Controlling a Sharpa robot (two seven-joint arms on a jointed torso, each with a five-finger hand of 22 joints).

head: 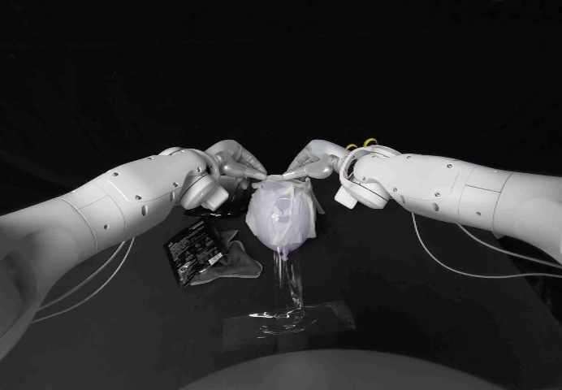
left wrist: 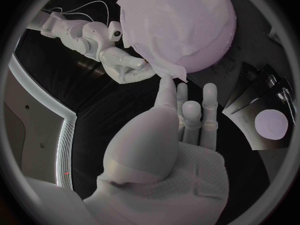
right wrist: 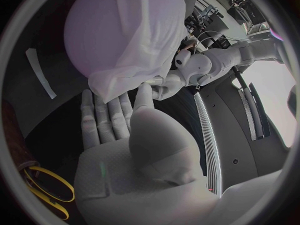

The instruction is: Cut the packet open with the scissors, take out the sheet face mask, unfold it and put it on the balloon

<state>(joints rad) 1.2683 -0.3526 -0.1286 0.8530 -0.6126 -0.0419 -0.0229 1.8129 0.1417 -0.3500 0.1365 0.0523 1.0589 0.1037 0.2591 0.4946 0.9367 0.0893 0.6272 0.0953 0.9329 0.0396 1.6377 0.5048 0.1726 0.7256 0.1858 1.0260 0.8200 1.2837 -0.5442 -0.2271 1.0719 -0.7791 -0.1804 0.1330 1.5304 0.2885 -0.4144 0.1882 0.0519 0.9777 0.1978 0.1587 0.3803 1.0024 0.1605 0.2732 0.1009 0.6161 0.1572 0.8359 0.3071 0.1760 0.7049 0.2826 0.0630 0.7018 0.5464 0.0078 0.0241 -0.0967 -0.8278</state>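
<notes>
Left robot hand and right robot hand meet fingertip to fingertip above balloon top. Left one pinches upper edge of sheet face mask between thumb and finger, right one is still part open at it, other fingers straight. Mask is unfolded, draped over top and side of balloon. Balloon stands upright on clear stand in middle of desk. Black packet lies flat on desk, near stand, on left arm side. Scissors with yellow handles lie behind right wrist.
</notes>
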